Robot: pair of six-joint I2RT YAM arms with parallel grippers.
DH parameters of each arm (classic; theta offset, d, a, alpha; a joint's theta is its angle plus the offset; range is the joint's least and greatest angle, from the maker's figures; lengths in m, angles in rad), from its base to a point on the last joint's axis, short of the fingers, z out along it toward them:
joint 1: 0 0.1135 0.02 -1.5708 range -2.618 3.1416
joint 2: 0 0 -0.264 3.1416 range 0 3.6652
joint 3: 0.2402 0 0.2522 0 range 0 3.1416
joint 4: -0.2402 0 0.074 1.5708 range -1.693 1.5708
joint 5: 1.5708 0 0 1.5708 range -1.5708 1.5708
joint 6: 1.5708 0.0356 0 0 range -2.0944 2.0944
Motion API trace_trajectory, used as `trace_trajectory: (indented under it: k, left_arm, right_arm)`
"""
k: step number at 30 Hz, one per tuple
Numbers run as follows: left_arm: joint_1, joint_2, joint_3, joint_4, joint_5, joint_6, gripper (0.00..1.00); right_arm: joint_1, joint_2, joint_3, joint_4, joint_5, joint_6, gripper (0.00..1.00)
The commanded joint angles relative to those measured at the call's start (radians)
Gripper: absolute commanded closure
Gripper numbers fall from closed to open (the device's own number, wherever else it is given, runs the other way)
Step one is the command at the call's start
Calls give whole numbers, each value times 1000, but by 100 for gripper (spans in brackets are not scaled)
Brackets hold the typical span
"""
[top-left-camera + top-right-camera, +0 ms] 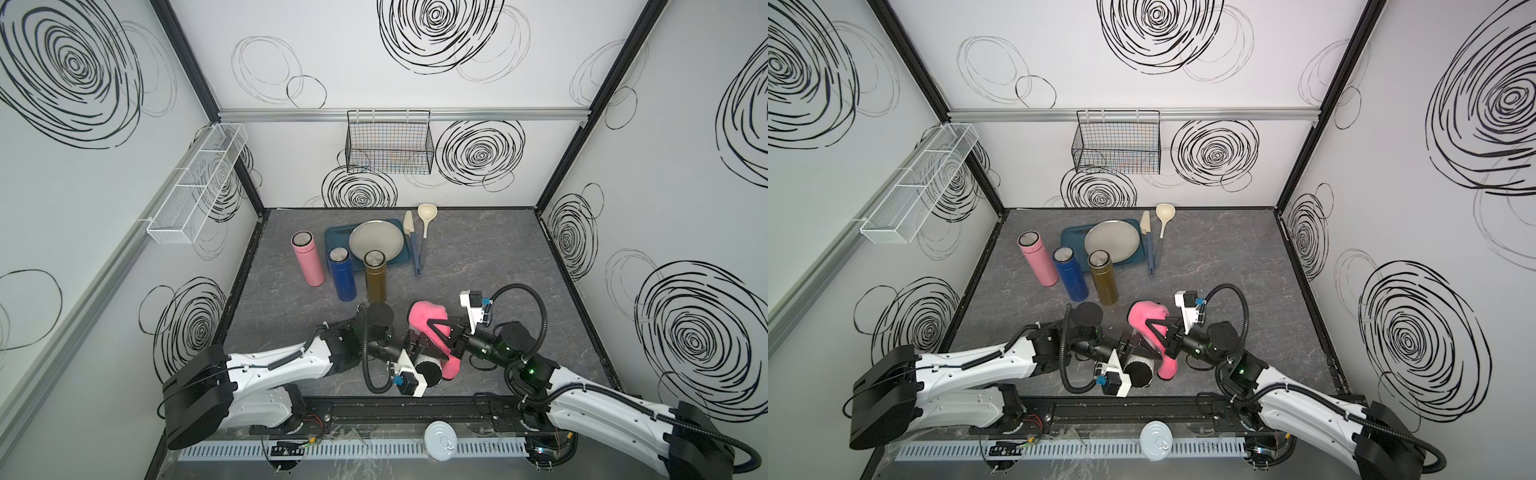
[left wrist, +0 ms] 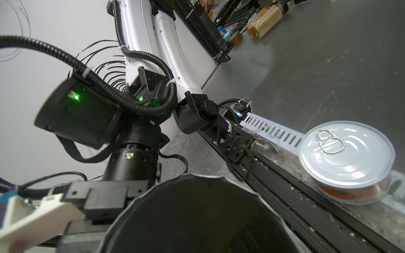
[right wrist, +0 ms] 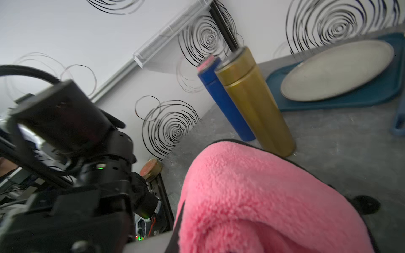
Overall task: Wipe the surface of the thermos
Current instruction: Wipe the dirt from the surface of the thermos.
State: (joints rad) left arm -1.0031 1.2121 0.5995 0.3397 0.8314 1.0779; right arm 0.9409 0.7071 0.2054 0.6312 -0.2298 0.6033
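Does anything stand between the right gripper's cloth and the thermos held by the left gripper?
Nothing visible does. The pink cloth in the right gripper drapes directly over the thermos clamped in the left gripper; the gold flask stands apart, farther back.

we see a soft fuzzy pink cloth (image 3: 263, 197), a smooth shiny gold thermos (image 3: 254, 98) of metal, a dull grey metal plate (image 3: 335, 70), a smooth blue plastic tray (image 3: 372, 96), a shiny metal can lid (image 2: 346, 151)
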Motion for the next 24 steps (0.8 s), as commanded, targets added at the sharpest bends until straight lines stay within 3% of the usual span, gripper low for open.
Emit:
trace_trajectory:
  k: [1,12,20,24]
  left_arm:
    - [-2,-35,52,40,41,64,100]
    - [-12,-28,92,-92,72,143,100]
    - [-14,-37,103,-143,71,178,100]
    - [-18,-46,103,-156,67,186,100]
  right_arm:
    - [59,-39,59,-17,38,-57,100]
    - [-44,148,-19,66,44,20,100]
    - [89,66,145,-77,84,-86,100]
    - [60,124,99,-17,80,-59,100]
